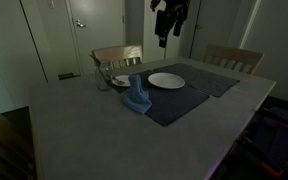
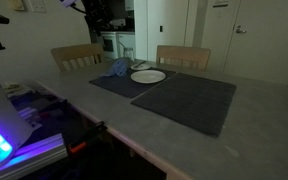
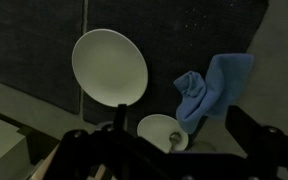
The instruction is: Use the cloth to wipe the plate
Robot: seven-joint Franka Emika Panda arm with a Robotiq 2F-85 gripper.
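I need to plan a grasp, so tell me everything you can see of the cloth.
The cloth is blue, soft-looking fabric, crumpled into a loose heap with one fold standing up. It rests at the edge of a dark mat, beside the white plate but apart from it. In the wrist view a small bowl sits close by; whether they touch is unclear. Nothing holds it.

I see the grey table (image 1: 84, 135) carrying a dark mat (image 1: 182, 106) centre-right, another mat (image 1: 222, 78) upper right, the cloth (image 1: 136, 98) at the first mat's left edge, and a bowl (image 1: 119, 80) and glass (image 1: 103, 82) upper centre.
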